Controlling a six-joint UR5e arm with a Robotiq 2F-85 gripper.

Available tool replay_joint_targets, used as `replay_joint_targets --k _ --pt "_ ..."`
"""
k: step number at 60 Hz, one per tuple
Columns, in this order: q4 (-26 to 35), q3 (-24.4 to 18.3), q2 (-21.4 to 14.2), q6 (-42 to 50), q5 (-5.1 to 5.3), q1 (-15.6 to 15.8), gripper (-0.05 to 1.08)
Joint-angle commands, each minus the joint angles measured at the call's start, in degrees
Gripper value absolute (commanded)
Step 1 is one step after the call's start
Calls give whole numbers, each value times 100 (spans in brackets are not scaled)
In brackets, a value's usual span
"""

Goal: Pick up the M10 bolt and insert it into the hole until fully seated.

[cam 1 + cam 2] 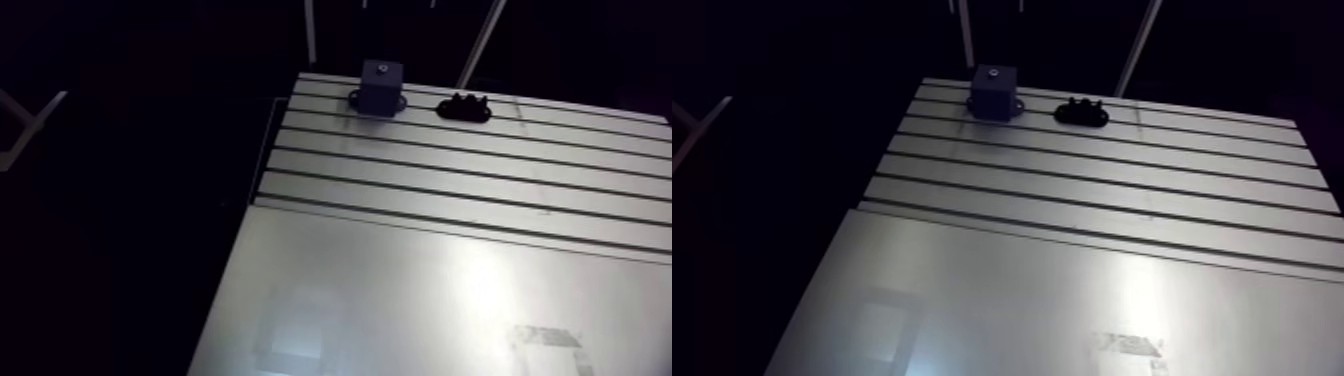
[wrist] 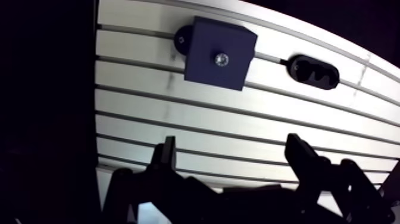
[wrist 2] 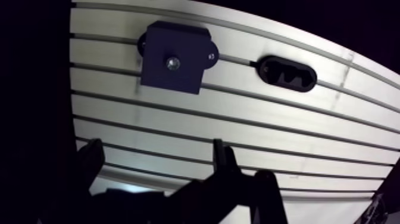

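**Supervisor:** Gripper condition?

**Inspector:** The gripper [image 2: 232, 146] stands released. Its fingers [image 2: 168, 156] are spread wide with only bare table [image 2: 178, 122] showing between them. Nothing is held.

**Supervisor:** Location of the M10 bolt?

**Inspector:** Not confirmed. Ahead of the gripper, close to the table's far edge, sits a dark blue block [image 2: 208, 36]. A small bright metal disc [image 2: 221, 59] shows at the centre of its top face. I cannot tell whether that is a bolt head down in the hole or the hole's own lining. Just beside the block lies a black holder [image 2: 314, 71] with dark recesses, and no bolt can be made out in it.

**Supervisor:** Handling?

**Inspector:** Judged, not observed: a steel bolt is rigid, dense for its size and smooth, so it is liable to slip or roll. Take it across the shank or the head flats, axis upright, so it enters the hole squarely.

**Supervisor:** Clearance?

**Inspector:** The smooth plate [image 1: 400, 310] nearest and the slotted rows beyond it put nothing in the way of an approach. Block and holder stand near the far edge, the block toward a corner. A dropped bolt could roll off or lodge in a slot.
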Motion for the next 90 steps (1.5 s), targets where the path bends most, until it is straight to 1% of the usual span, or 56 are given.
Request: replay_joint_targets --k 1,2,5,6,7,10,17,20,30,35,38,39,41,43,44,45,57,69,76,90 --pt "-1048 1669 -2196 -89 -4 -634 0" --pt "-1068 1756 -2287 -89 -13 -731 0" --pt "-1078 1821 -2368 -89 -14 -812 0" --pt "-1087 1883 -2455 -89 -7 -885 0" --pt "-1087 1883 -2455 -89 -7 -885 0" --pt "-1096 2022 -2600 -89 -5 -954 0" --pt "-1090 2134 -2695 -89 -5 -1000 0" --pt "-1089 2191 -2821 -89 -14 -1028 0" --pt "-1106 2277 -2987 -41 -22 -1029 0" --pt "-1067 2290 -2989 -80 -15 -1037 0" --pt "-1007 2251 -2949 -88 18 -1045 0" --pt "-912 2224 -2908 -89 13 -1061 0" --pt "-912 2224 -2908 -89 13 -1061 0" --pt "-630 2163 -2860 -89 -43 -1080 0" --pt "-630 2163 -2860 -89 -43 -1080 0" --pt "-527 2121 -2828 -89 -71 -1089 0" --pt "-217 1830 -2785 -89 -76 -1091 0" --pt "-183 1857 -2719 -98 -93 -1091 0" --pt "-86 1793 -2589 -98 -101 -1082 0" --pt "329 1294 -2480 -98 -93 -1064 0"
